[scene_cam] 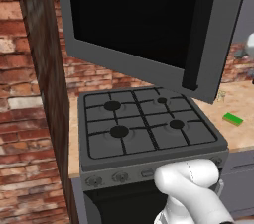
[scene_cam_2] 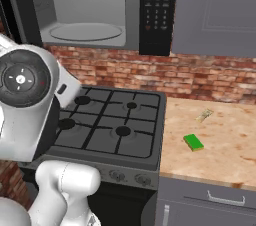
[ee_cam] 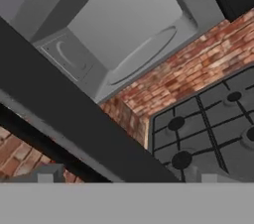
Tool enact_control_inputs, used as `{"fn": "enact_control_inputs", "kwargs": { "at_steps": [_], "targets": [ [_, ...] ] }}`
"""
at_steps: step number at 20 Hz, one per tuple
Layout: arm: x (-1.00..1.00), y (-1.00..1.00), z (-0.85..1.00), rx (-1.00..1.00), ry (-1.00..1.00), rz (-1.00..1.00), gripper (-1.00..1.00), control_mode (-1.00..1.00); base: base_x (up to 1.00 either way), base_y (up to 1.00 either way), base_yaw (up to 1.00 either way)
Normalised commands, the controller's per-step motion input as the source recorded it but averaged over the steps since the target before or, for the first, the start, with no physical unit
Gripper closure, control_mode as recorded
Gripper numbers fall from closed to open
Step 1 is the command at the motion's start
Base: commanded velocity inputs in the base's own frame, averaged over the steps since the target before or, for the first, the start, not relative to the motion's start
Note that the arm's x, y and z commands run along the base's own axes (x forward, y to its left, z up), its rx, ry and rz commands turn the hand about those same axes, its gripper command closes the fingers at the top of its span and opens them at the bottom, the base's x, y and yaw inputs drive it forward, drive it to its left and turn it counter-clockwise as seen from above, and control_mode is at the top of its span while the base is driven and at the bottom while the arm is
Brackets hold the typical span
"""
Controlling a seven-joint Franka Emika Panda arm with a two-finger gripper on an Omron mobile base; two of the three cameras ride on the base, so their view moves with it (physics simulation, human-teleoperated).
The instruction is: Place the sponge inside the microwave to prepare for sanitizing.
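One microwave [scene_cam_2: 100, 10] hangs above the gas stove [scene_cam_2: 107, 125] with its door [scene_cam: 149, 20] swung wide; its light grey cavity holds just the round turntable [scene_cam_2: 85, 32]. The sponge [scene_cam_2: 193, 142] lies flat, green side up, on the wooden counter [scene_cam_2: 225, 145] right of the stove, near a small pale object [scene_cam_2: 203, 115], with bare counter around it. The claw is wide open.
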Motion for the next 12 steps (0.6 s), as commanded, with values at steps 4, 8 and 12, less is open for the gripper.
{"fn": "enact_control_inputs", "kwargs": {
  "at_steps": [4,8,12],
  "targets": [
    [0.33,-0.31,-0.02,0.13,0.0,0.0,-1.0,-1.0,0.0,0.0,0.0],
    [0.55,-0.2,-0.12,0.12,0.0,0.0,-1.0,-1.0,0.0,0.0,0.0],
    [0.44,-0.24,-0.03,0.18,0.0,0.0,-1.0,-1.0,0.0,0.0,0.0]
  ]
}}
